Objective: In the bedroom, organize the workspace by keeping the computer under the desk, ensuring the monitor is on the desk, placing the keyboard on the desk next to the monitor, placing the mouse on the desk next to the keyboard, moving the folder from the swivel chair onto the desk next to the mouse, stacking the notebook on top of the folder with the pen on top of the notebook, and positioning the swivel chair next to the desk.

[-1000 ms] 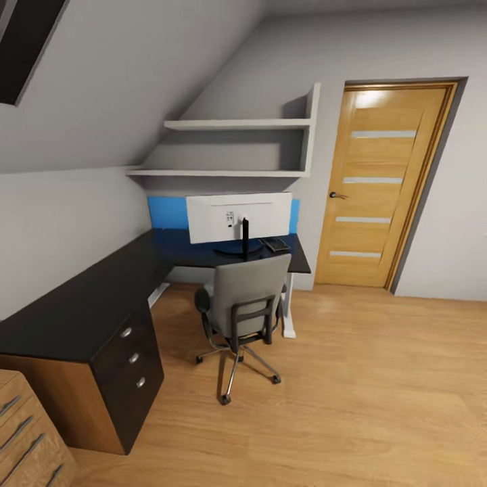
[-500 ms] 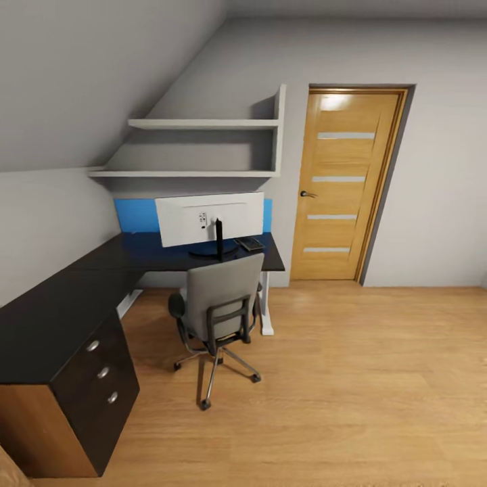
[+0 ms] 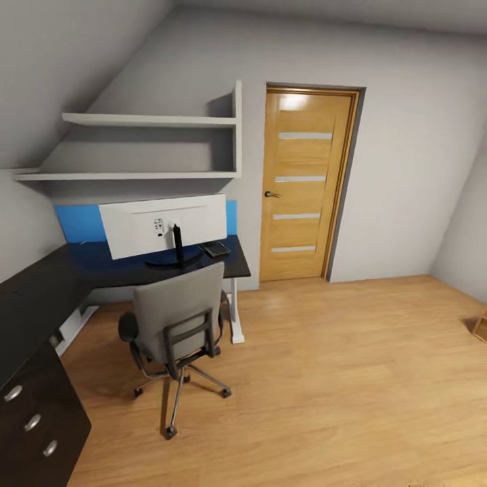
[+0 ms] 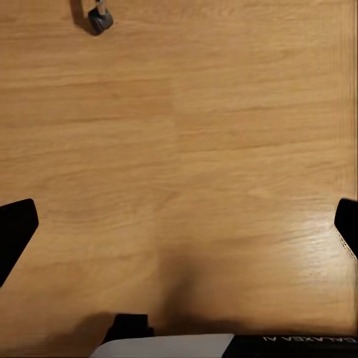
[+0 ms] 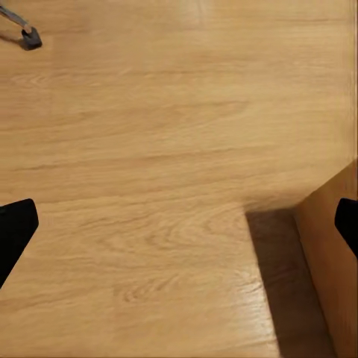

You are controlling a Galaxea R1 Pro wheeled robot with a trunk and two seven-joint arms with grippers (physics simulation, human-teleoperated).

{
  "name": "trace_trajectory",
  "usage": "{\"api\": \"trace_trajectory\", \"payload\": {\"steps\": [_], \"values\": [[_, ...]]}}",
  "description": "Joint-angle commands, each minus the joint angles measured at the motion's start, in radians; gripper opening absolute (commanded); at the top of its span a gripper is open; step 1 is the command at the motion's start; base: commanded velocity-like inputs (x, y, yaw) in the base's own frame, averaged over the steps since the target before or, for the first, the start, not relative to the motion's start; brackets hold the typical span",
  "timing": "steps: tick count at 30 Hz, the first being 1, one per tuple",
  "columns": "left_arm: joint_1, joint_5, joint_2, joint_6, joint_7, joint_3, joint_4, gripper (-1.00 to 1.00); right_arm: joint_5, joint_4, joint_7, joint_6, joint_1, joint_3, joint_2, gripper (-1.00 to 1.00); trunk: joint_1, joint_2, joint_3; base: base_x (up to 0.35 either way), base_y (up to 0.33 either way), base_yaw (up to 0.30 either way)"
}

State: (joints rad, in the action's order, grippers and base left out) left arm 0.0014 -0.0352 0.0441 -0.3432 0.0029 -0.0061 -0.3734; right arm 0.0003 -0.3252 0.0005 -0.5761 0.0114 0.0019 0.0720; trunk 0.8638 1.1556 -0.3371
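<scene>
- Nearest me, both tools stand released over the light wood floor [image 3: 352, 379]: left tool [image 4: 179, 224] and right tool [image 5: 179, 224], fingertips wide apart.
- I see the grey padded swivel chair [image 3: 177, 318] with chrome castor base on the floor, backrest toward me, just beside the glossy black L-shaped counter [image 3: 40, 291].
- On the counter stands the wide white-backed monitor [image 3: 162, 223]; a small dark item lies beside its stand, too small to identify.
- Farthest, the oak door [image 3: 304, 182] is closed.
</scene>
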Motion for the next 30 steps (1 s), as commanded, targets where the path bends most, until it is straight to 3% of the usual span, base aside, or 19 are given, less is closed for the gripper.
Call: {"api": "trace_trajectory", "payload": {"steps": [1, 9, 11, 12, 27, 30], "values": [[0.0, -0.003, 0.0, -0.002, 0.0, -0.002, 0.0, 1.0, 0.001, 0.002, 0.001, -0.003, 0.001, 0.001, 0.0, 1.0, 0.0, 0.0, -0.001, 0.061, -0.023, -0.294], [0.0, -0.003, -0.001, -0.002, -0.001, -0.002, 0.0, 1.0, 0.007, 0.003, 0.001, -0.004, 0.001, 0.006, 0.0, 1.0, 0.0, 0.0, 0.003, 0.015, -0.005, -0.294], [0.0, -0.003, -0.001, -0.002, -0.001, -0.002, 0.001, 1.0, 0.058, 0.006, 0.001, -0.038, 0.001, 0.039, 0.0, 1.0, 0.0, 0.0, 0.005, 0.001, 0.0, -0.294], [0.0, -0.003, -0.001, -0.002, 0.0, -0.002, 0.001, 1.0, 0.062, 0.006, 0.001, -0.044, 0.001, 0.041, 0.0, 1.0, 0.0, 0.0, 0.006, 0.0, 0.0, -0.294], [0.0, -0.003, -0.001, -0.002, 0.0, -0.001, 0.001, 1.0, 0.07, 0.02, 0.002, -0.056, 0.001, 0.048, 0.0, 1.0, 0.0, 0.0, 0.016, 0.0, 0.0, -0.294], [0.0, -0.003, -0.001, -0.002, 0.0, -0.001, 0.001, 1.0, 0.088, 0.035, 0.002, -0.055, 0.001, 0.048, -0.001, 1.0, 0.0, 0.0, 0.016, 0.0, 0.0, -0.298]]}}
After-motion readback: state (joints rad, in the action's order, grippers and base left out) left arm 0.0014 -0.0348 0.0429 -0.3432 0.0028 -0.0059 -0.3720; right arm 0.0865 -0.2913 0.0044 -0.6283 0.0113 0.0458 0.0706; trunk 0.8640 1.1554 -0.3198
